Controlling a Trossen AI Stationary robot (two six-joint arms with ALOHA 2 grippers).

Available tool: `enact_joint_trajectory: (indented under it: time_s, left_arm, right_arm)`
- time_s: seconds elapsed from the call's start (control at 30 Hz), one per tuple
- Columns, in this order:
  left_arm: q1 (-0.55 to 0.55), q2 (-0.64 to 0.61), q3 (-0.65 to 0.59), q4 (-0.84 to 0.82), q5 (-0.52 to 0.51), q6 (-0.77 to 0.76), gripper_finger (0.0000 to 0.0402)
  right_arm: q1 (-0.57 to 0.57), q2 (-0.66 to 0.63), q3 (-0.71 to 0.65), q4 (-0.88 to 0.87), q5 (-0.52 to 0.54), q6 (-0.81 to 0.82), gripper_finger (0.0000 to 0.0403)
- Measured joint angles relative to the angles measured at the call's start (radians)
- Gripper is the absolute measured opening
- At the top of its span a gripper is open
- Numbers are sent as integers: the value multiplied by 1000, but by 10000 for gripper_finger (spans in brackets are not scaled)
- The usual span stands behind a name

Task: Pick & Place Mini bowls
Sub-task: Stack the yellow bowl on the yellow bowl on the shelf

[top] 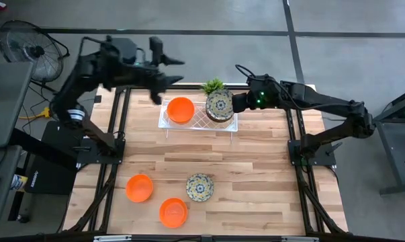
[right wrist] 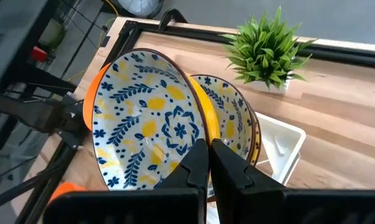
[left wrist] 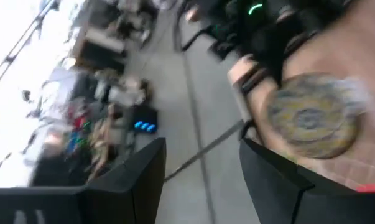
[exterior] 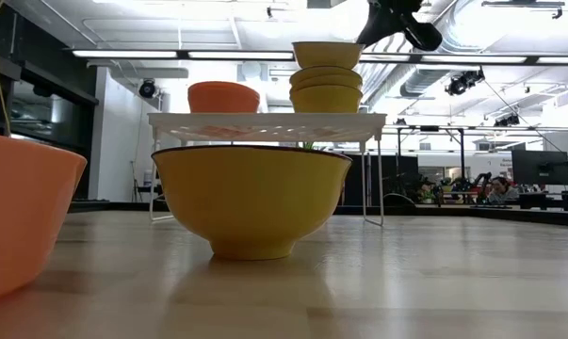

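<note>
A pale wooden table [top: 236,165] carries a white lattice tray [top: 197,122] at its far edge; on the tray sit an orange bowl [top: 181,109] and, beside it, a stack of patterned bowls [top: 219,105]; the right gripper [right wrist: 208,163] is pinched on the rim of a floral bowl [right wrist: 143,121] held tilted over that stack; a green plant [top: 213,85] stands just behind; the left gripper [top: 163,62], fingers apart and empty, hangs above the tray's far left corner; near the front lie two orange bowls [top: 140,187] and another patterned bowl [top: 199,187].
</note>
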Motion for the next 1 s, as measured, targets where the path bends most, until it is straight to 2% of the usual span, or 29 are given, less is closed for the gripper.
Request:
enact_joint_trajectory:
  time_s: [0.1, 0.3, 0.47, 0.7, 1.0]
  left_arm:
    - [-10, -26, 4, -23, 81, -33, 198]
    - [-42, -91, 2, -199, 196, -65, 198]
    - [-62, -95, 2, -311, 238, -78, 198]
    - [-89, -94, 2, -387, 308, -79, 198]
    - [-107, -82, 1, -418, 305, -76, 198]
  right_arm:
    - [-29, 0, 0, 0, -39, 12, 0]
    - [-87, 0, 0, -4, -116, 49, 0]
    - [-112, 0, 0, -16, -143, 99, 0]
    - [-115, 24, 0, -20, -151, 182, 0]
    - [-76, 84, 0, -20, -122, 262, 0]
